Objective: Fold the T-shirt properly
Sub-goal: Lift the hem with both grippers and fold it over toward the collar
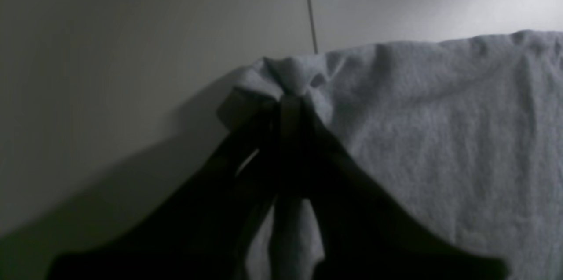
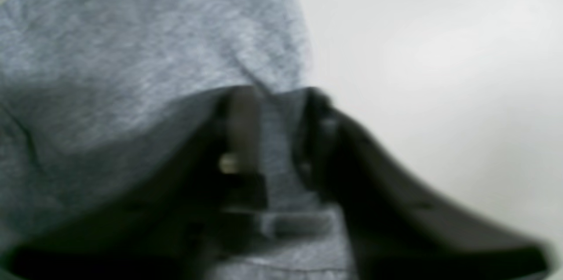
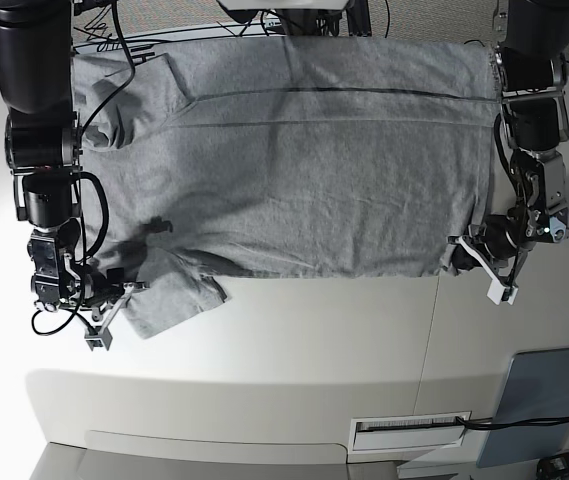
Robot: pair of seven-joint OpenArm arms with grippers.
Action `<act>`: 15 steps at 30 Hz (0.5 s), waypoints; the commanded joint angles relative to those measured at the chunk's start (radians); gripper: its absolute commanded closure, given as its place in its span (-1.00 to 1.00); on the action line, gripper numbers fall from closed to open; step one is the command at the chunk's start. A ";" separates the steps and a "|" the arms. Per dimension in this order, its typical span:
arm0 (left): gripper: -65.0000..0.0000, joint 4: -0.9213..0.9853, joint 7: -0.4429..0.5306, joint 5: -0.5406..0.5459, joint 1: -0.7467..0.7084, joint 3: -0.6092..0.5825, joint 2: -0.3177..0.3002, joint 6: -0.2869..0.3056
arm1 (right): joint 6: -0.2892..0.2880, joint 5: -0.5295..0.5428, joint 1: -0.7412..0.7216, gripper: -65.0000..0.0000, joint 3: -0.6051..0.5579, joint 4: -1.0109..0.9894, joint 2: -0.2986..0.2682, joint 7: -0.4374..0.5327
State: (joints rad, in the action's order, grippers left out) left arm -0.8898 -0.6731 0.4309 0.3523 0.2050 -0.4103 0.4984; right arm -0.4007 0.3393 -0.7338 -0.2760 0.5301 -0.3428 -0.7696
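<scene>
The T-shirt (image 3: 294, 150) lies spread on the tabletop (image 3: 294, 350), each near corner between fingers: left gripper (image 1: 292, 95) on a bunched tuft, right gripper (image 2: 272, 113) still closing on the sleeve edge; either small bite could slip if pulled unevenly

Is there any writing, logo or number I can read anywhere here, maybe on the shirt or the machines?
None can be read.
T-shirt: only its plain grey side shows; no lettering visible.
White strip at the table's near edge: fine dark marks, too small to read.
Blue-grey panel: blank.
Left gripper and right gripper: no labels visible.
</scene>
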 commanded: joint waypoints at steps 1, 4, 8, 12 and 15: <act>1.00 -0.005 -0.026 -0.019 0.011 0.000 -0.011 0.000 | -0.018 -0.006 -0.010 0.90 0.000 -0.003 0.005 -0.032; 1.00 -0.005 -0.006 -0.019 0.011 0.000 -0.011 0.000 | -0.008 -0.048 -0.010 1.00 0.000 0.001 0.005 -0.006; 1.00 -0.010 0.020 -0.005 0.011 0.000 -0.011 0.001 | 0.017 -0.075 -0.010 1.00 0.000 0.051 -0.006 0.007; 1.00 -0.052 0.014 -0.003 0.010 0.000 -0.011 0.001 | 0.035 -0.074 -0.008 1.00 0.000 0.169 -0.033 -0.048; 1.00 -0.095 -0.015 0.032 0.010 0.000 -0.013 0.001 | 0.058 -0.073 0.001 1.00 0.000 0.266 -0.062 -0.097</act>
State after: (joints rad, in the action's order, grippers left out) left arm -0.9638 -0.7101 0.4446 0.3363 0.2024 -0.4072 0.4934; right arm -0.3504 0.2653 -0.6952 -0.2798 0.7784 -0.3901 -0.8860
